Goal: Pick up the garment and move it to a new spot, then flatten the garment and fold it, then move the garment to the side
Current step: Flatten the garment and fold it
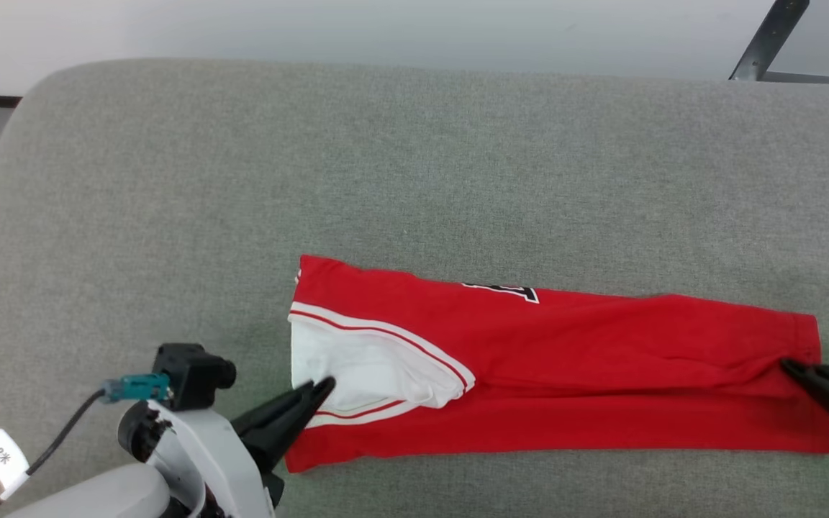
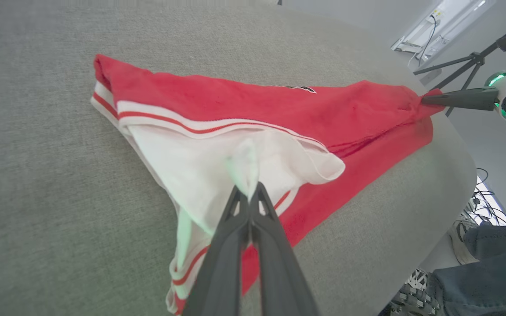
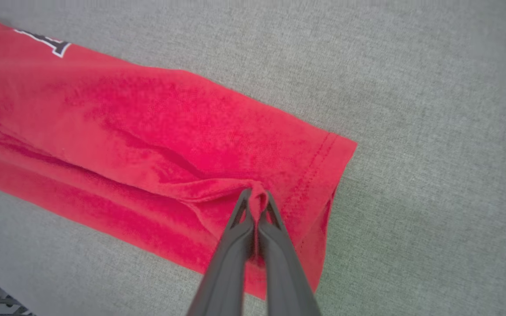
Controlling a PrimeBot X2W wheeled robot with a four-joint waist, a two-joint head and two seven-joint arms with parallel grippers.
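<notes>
**A:** Where does the garment (image 1: 565,374) lie?

**B:** Along the near part of the grey cloth-covered counter (image 1: 414,158), as a long band already doubled lengthwise. The left claw (image 1: 324,387) is pressed together on a pinch of the white panel at one end. The right claw (image 1: 789,367) is clamped on a small tuck of red cloth just inside the stitched hem at the other end.

**A:** So what does the fold ask of the robot?

**B:** Probably that both arms lift and travel as one, at equal height. The upper layer should be lightly taut between them so its edge comes down straight. Too hard a pull may slip the thin pinches, and slack would let the middle sag and crease.

**A:** And how does it look?

**B:** Red, with a white panel edged in white-and-red stripes, loose and bunched by the left claw. Only a sliver of the black, white-outlined number peeks out at the far edge. Shallow wrinkles run lengthwise.
</notes>
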